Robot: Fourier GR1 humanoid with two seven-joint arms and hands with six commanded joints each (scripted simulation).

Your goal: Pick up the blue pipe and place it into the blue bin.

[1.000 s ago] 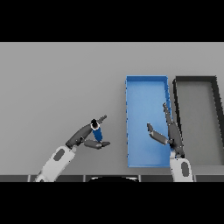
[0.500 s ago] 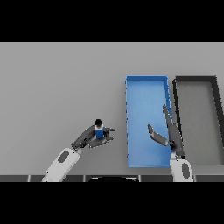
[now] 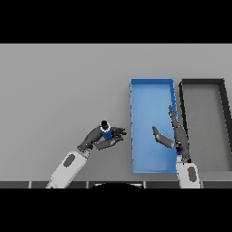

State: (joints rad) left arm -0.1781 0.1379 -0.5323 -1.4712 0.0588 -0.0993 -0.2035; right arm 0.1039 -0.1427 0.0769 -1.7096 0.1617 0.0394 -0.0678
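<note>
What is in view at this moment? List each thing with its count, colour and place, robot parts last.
table: one, grey, fills the view under everything.
blue bin: one, blue, rectangular, right of centre on the table.
dark bin: one, dark grey to black rim with a grey floor, directly right of the blue bin, at the view's right edge.
blue pipe: one, blue with a dark top end, left of the blue bin, held in the left hand.
left hand: one, dark, on a white and grey arm from the lower left, fingers curled round the blue pipe.
right hand: one, dark, fingers straight, over the blue bin's right side, holding nothing.
</note>
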